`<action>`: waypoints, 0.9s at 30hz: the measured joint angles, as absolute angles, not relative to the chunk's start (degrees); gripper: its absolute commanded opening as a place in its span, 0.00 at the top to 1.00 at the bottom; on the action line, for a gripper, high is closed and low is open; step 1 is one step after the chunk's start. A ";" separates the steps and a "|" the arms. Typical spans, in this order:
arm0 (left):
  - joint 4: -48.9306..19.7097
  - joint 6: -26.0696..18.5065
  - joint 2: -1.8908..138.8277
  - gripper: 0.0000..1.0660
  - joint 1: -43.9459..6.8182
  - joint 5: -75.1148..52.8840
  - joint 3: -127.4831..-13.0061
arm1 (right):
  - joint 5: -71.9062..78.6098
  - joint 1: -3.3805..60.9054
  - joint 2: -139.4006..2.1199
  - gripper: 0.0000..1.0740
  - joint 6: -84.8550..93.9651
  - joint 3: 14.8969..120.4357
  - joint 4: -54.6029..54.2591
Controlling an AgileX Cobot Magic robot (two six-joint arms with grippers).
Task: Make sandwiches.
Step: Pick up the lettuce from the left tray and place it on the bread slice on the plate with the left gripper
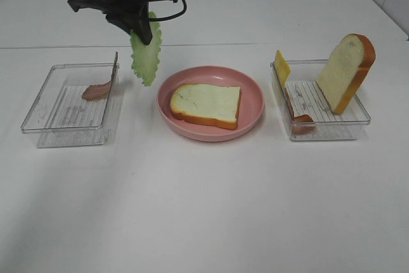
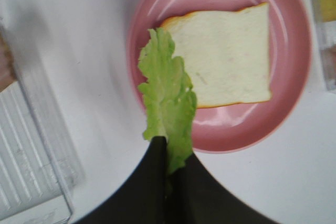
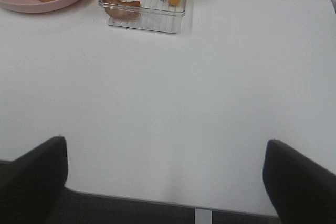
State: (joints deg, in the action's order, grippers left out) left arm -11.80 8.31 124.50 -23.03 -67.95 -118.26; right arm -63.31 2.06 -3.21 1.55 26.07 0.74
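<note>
A bread slice lies flat on the round pink plate at the table's middle; both also show in the left wrist view, bread slice on plate. My left gripper hangs above the table between the left tray and the plate, shut on a ruffled green lettuce leaf that dangles below it. In the left wrist view the lettuce hangs from the gripper over the plate's near rim. My right gripper is open and empty at the table's front edge.
The left clear tray holds a bacon strip. The right clear tray holds an upright bread slice, a yellow cheese square and a bacon strip. White tabletop spreads in front.
</note>
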 measured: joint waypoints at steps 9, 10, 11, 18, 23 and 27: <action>-20.68 3.09 124.56 1.00 -26.93 -59.07 -120.03 | -63.31 2.06 -3.21 0.08 1.55 26.07 0.74; -20.68 3.09 124.56 1.00 -26.93 -59.07 -120.03 | -63.31 2.06 -3.21 0.08 1.55 26.07 0.74; -21.60 2.92 124.56 1.00 -27.10 -58.27 -120.03 | -63.31 2.06 -3.21 0.08 1.55 26.07 0.74; -29.28 -1.09 127.88 1.00 -27.33 -53.92 -120.03 | -63.31 2.06 -3.21 0.08 1.55 26.07 0.57; -33.86 -4.98 132.53 1.00 -27.33 -54.60 -120.03 | -63.31 2.06 -3.21 0.08 1.55 26.07 0.52; -35.41 -6.59 134.93 1.00 -27.33 -55.35 -120.03 | -63.31 2.06 -3.21 0.08 1.55 26.07 0.52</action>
